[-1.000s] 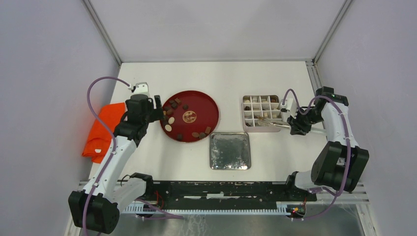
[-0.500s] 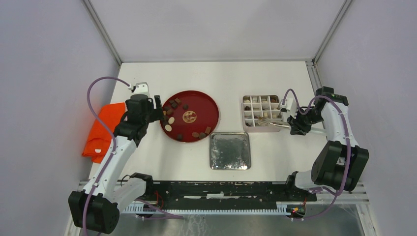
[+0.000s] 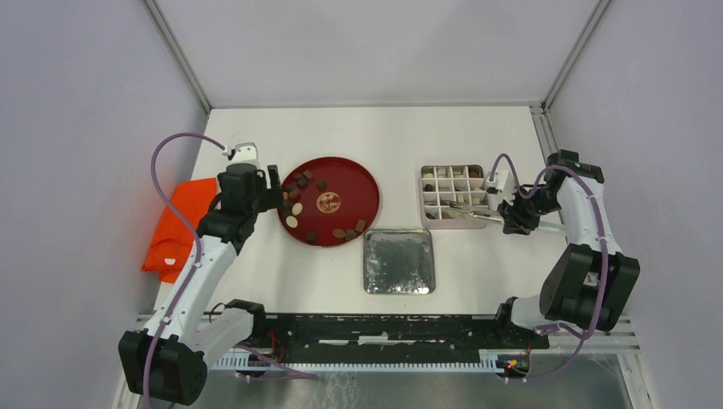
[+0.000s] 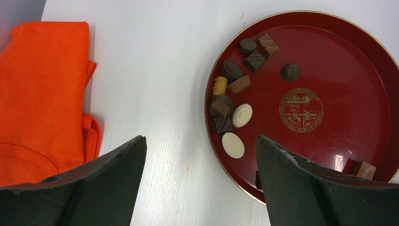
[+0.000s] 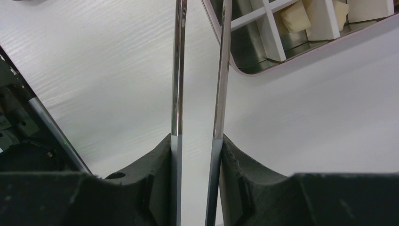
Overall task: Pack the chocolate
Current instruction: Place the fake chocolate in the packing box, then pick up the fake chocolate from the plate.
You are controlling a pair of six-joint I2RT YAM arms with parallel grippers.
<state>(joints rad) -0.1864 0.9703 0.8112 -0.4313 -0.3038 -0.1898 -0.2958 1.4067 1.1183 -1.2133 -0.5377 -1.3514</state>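
Left pincer (image 4: pixel 200 141) gaping wide, holding nothing, over the plate's (image 4: pixel 357 84) left rim, chocolate (image 4: pixel 242 115) lying on the plate just beyond its tips; right pincer (image 5: pixel 196 139) clamped on tongs (image 5: pixel 178 70) reaching over the box's (image 5: pixel 270 33) rim, a few pieces in its cells.

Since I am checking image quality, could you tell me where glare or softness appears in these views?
Left wrist: a small glare patch on the round dark-red plate, chocolate pieces sharp; right wrist: the shiny metal tongs carry bright reflected streaks; top external: the square silver tray glints.
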